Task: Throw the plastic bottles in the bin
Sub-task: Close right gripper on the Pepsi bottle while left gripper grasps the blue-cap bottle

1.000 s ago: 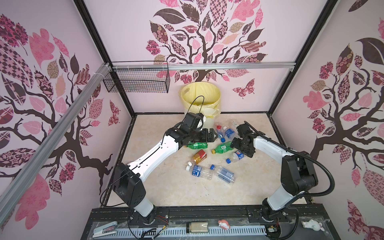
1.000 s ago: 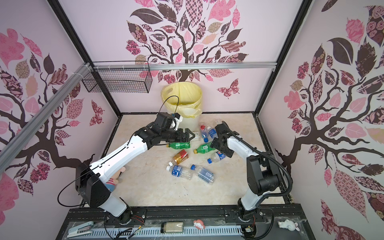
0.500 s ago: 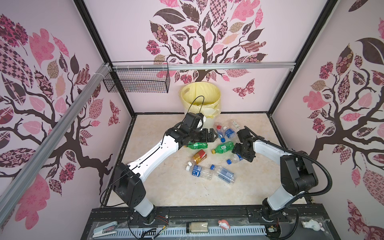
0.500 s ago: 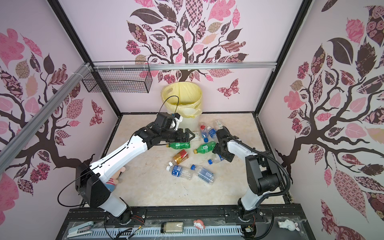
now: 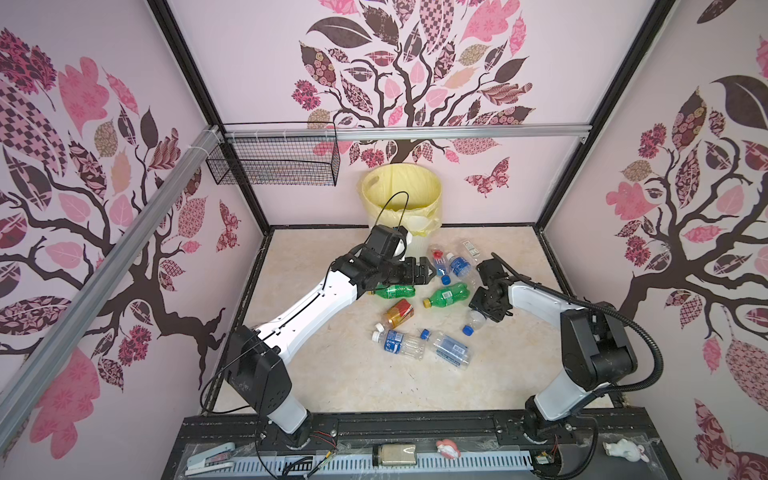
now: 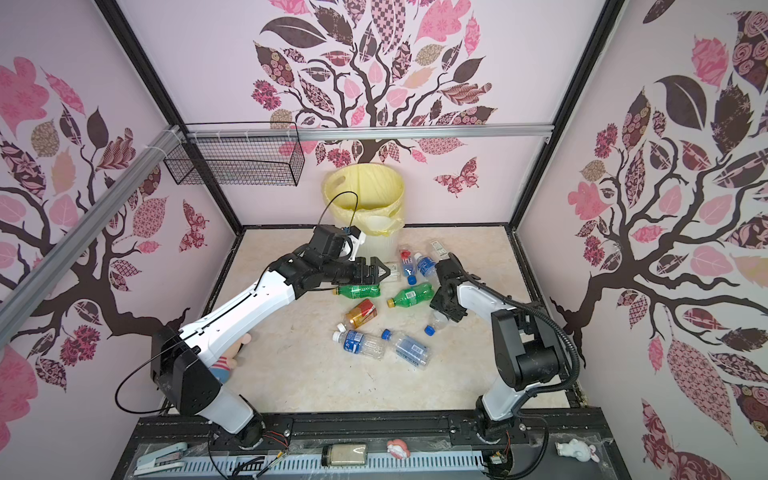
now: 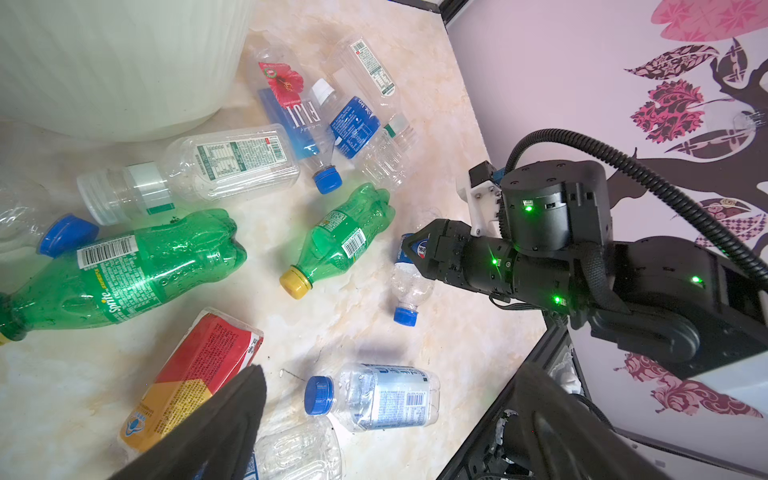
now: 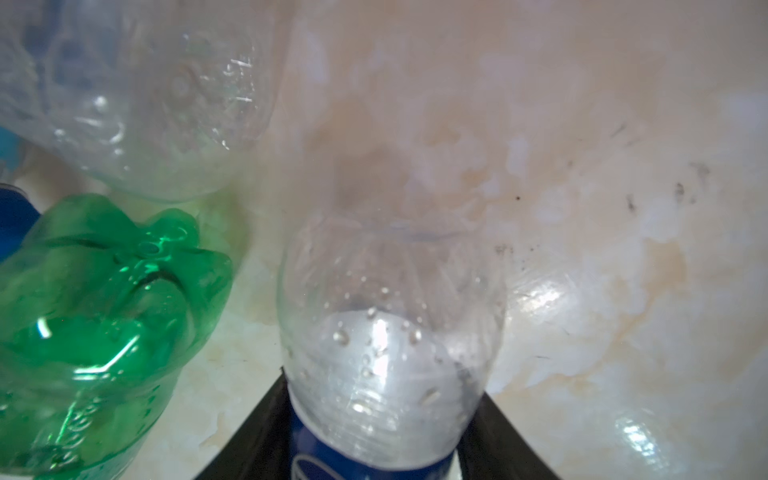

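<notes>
The cream bin [image 5: 401, 187] with its yellow bag stands at the back wall. Several plastic bottles lie on the floor in front of it: two green [image 5: 395, 292] [image 5: 449, 294], one amber [image 5: 399, 312], the rest clear. My right gripper [image 5: 482, 307] [image 8: 382, 436] is closing on a clear bottle with a blue label [image 8: 390, 332] [image 7: 409, 282], which still lies on the floor, blue cap pointing forward. My left gripper [image 5: 428, 270] [image 7: 390, 374] hangs open above the bottles near the bin's foot, holding nothing.
A black wire basket [image 5: 274, 164] hangs on the back left wall. More clear bottles [image 5: 459, 264] cluster beside the bin, two more [image 5: 401, 343] [image 5: 451, 348] nearer the front. A doll [image 6: 226, 361] lies under my left arm. Cage walls close in on both sides.
My right gripper came down over the clear blue-label bottle and its jaws are closing on it. My left arm stayed put, still open.
</notes>
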Action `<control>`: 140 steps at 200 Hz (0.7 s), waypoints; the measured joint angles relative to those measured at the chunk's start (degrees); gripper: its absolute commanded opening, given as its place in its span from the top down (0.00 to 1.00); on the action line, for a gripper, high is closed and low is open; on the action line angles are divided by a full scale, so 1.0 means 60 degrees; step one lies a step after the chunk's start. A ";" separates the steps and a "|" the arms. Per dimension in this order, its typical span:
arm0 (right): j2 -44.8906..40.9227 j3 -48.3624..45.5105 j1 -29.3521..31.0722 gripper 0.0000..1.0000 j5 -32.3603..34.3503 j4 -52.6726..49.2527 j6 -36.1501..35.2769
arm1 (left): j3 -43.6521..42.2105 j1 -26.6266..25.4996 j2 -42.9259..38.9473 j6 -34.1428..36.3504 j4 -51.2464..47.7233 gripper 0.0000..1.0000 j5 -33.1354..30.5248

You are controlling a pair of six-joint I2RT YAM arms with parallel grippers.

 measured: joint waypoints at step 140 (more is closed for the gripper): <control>-0.1067 0.2881 -0.0007 0.46 -0.0197 -0.1271 -0.0681 | 0.0018 -0.0106 0.0000 -0.0040 -0.0047 0.03 -0.0007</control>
